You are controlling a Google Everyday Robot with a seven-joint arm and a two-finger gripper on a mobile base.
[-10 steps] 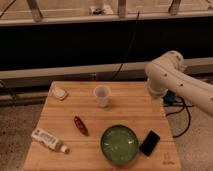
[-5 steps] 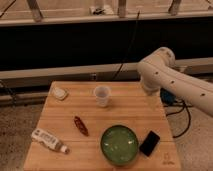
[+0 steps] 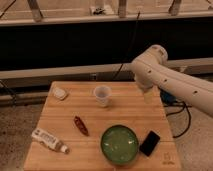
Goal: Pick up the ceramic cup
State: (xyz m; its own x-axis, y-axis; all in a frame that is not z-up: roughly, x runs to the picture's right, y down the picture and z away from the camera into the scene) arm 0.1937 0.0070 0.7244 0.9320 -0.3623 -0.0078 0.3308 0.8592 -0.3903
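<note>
White ceramic cup (image 3: 102,95) upright on the wooden table (image 3: 60,120), gripper (image 3: 148,94) hanging under the arm just right of it, apart or together I cannot tell, green bowl (image 3: 119,145) nearer the front

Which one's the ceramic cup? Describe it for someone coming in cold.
On the wooden table, look near the far edge, mid-width: the ceramic cup stands there, left of the gripper. It is small, white and handleless, unlike the big green bowl in front.

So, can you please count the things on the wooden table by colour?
White: 3 - ceramic cup, tube, small pale object
Green: 1 - bowl
Black: 1 - flat device
Reddish-brown: 1 - small long item
Total: 6
The gripper hangs over the far right edge of the table, apart from the cup.
</note>
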